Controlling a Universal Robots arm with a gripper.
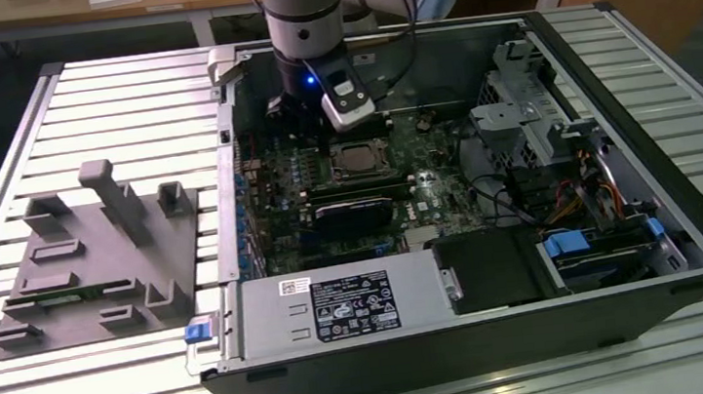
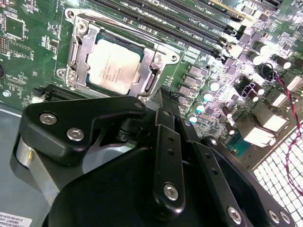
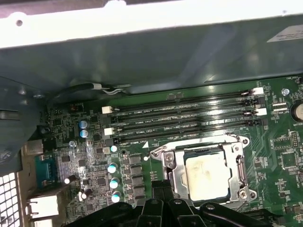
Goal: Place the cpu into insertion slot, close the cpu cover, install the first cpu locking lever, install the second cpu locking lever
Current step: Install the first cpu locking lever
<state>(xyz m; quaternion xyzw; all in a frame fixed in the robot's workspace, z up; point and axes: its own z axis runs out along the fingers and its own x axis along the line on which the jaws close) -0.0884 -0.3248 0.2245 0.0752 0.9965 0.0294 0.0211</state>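
The cpu lies flat in the insertion slot, its silver-tan top showing through the cut-out of the cpu cover, which rests down over it. In the exterior view the cpu sits mid-board inside the open case. A thin silvery locking lever runs along the socket edge beside the memory slots. My gripper is shut, fingertips together with nothing between them, just above the socket's edge. It also appears in the first wrist view and in the exterior view, hanging over the board behind the socket.
Long black memory slots lie beside the socket. A black graphics card sits in front of it, with the power supply further forward. A drive cage and cables stand on the exterior view's right. A grey fixture rests on the table outside the case.
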